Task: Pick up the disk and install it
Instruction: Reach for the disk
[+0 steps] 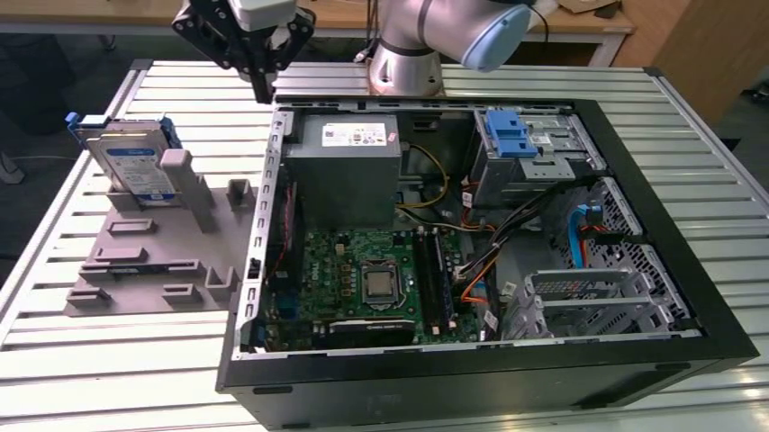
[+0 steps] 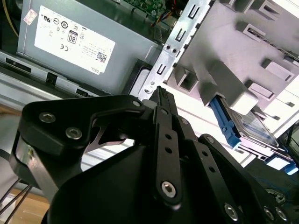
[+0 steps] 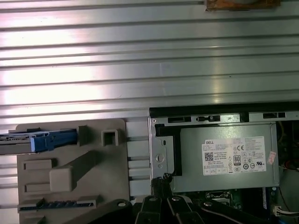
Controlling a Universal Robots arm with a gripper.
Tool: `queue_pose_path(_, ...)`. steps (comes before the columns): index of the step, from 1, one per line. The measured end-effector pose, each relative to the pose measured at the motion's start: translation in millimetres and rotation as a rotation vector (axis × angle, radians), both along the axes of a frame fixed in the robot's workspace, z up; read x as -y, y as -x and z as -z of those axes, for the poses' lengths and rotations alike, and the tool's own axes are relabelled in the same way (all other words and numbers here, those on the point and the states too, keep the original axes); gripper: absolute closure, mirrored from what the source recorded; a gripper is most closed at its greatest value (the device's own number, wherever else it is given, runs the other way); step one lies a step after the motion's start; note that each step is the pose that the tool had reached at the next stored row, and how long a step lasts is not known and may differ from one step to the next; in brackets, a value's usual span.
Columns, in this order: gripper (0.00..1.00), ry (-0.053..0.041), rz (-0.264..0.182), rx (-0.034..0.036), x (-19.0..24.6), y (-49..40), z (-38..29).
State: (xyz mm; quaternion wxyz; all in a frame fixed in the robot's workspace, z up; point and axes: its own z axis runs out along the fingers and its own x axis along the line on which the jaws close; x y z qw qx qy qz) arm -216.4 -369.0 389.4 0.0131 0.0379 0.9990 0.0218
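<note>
Slatted metal table (image 1: 96, 360) bears an open computer case (image 1: 481, 373) and the disk (image 1: 130, 162) propped on a grey fixture (image 1: 144, 261), the jaws clenched empty above.

Your arm (image 1: 409, 49): silver-grey round tubing and fat cylindrical joint housings, one closed off with a pale blue cap (image 1: 495, 38). The wrist end carries a white block (image 1: 259, 11), then the gripper (image 1: 262, 90), all matt black.

In the second wrist view you see its build: flat black link bars (image 2: 163, 140) stacked side by side, with rounded ends and a row of small holes down the middle bar. Silver socket-head screws (image 2: 168, 188) sit at the pivots, with more on the wide black shoulder plate (image 2: 70, 116). A bare-metal strap (image 2: 29, 161) wraps the housing edge, and thin dark cables (image 2: 8, 199) run beside it.
</note>
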Motion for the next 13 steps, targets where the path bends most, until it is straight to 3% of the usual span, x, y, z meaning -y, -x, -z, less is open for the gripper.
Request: queue_pose_path(13, 0.89, 0.0001, 0.000, -0.0001, -4.5, 24.5, 0.6)
